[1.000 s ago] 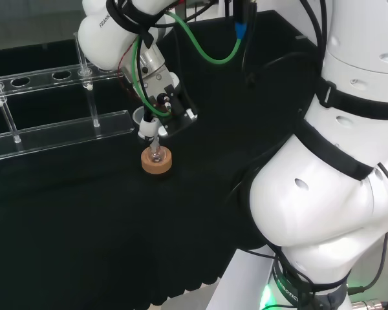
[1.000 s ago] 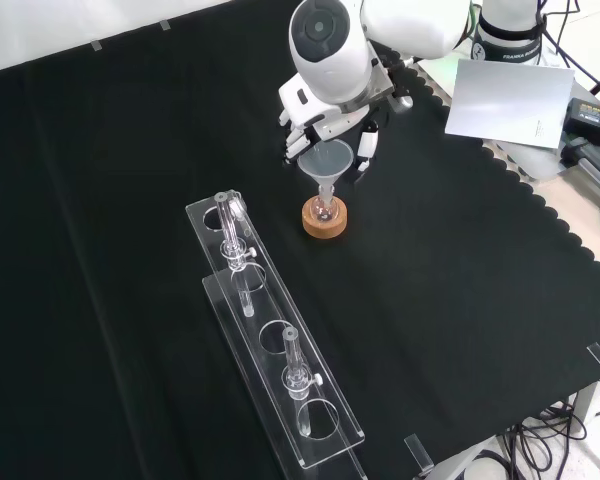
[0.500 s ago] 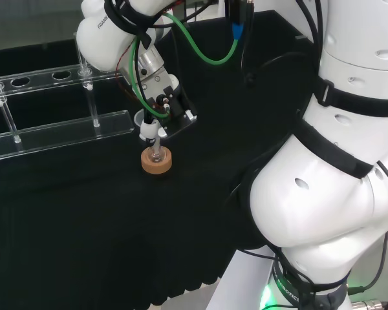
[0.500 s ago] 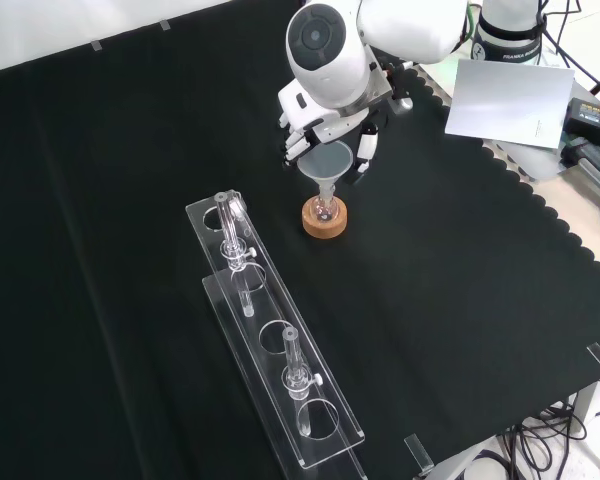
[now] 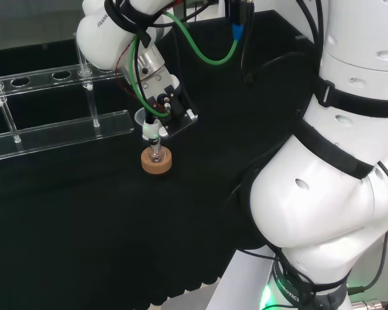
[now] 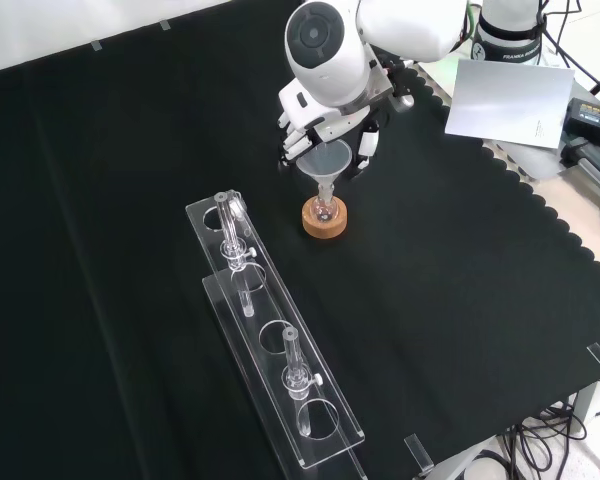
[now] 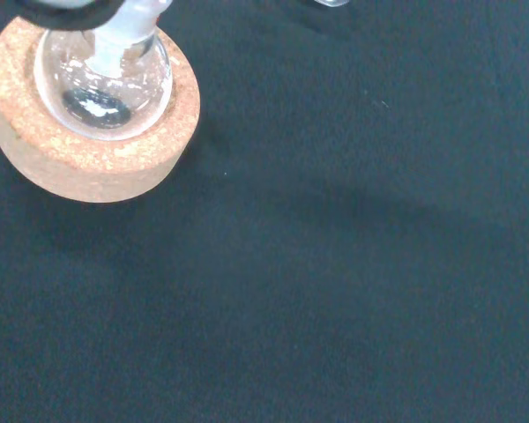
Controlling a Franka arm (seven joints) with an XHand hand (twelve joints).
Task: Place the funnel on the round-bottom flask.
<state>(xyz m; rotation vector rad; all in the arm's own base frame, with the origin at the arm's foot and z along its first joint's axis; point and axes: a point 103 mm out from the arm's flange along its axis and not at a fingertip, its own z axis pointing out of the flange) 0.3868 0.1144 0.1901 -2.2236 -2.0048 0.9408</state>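
— What is the hand [image 6: 325,120] doing?

— In the front view it comes down from the top under the arm's big white link, with its fingers [image 6: 296,135] on the left of the funnel [image 6: 325,161] and its thumb [image 6: 365,146] on the right. They are opening around the funnel's wide mouth, so the hand is letting go of the funnel.

— Where is the funnel?

— Right over the flask [image 6: 324,209]. Its stem points straight down into the flask's neck. The flask sits in a cork ring [image 6: 325,221] on the black cloth [image 6: 460,280], just right of the far end of the clear rack [image 6: 270,335].

— Does the head view add anything?

— It shows the side of it: the hand [image 5: 165,103] hangs above the cork ring [image 5: 156,161], and the funnel's rim [image 5: 142,118] peeks out at the hand's left edge. The rack [image 5: 58,132] lies to the left there.

— And the wrist view?

— It looks down close on the cork ring [image 7: 93,145] with the flask's round glass bulb [image 7: 101,88] nested in it. Something dark lies at the bottom of the bulb; I cannot tell what it is.
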